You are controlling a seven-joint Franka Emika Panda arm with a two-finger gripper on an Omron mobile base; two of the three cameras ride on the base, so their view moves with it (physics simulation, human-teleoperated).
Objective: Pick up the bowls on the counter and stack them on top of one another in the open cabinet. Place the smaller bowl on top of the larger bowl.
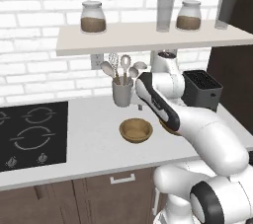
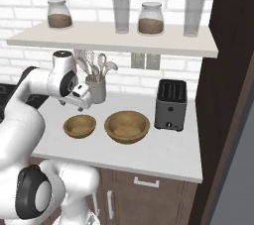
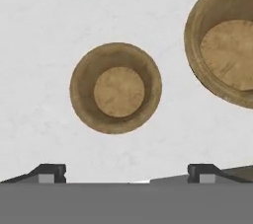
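Observation:
The smaller bowl (image 3: 116, 88) stands upright on the pale counter (image 2: 163, 149), left of the larger bowl (image 2: 127, 126). My gripper (image 3: 126, 172) hangs above the counter, looking straight down. It is open, its two fingertips (image 3: 49, 172) are wide apart, and nothing is between them. In the hand view the smaller bowl lies just ahead of the tips and the larger bowl (image 3: 227, 62) is cut off at the right edge. My forearm hides most of the larger bowl in the left base view, where the smaller bowl (image 1: 136, 130) is in plain sight. The open cabinet shelf (image 2: 114, 43) runs along the brick wall above.
On the shelf stand two jars (image 2: 59, 15) and two glasses (image 2: 121, 15). A grey utensil cup (image 2: 97, 89) stands behind the smaller bowl, and a toaster (image 2: 170, 104) is right of the larger bowl. The black hob (image 1: 29, 134) lies at the left.

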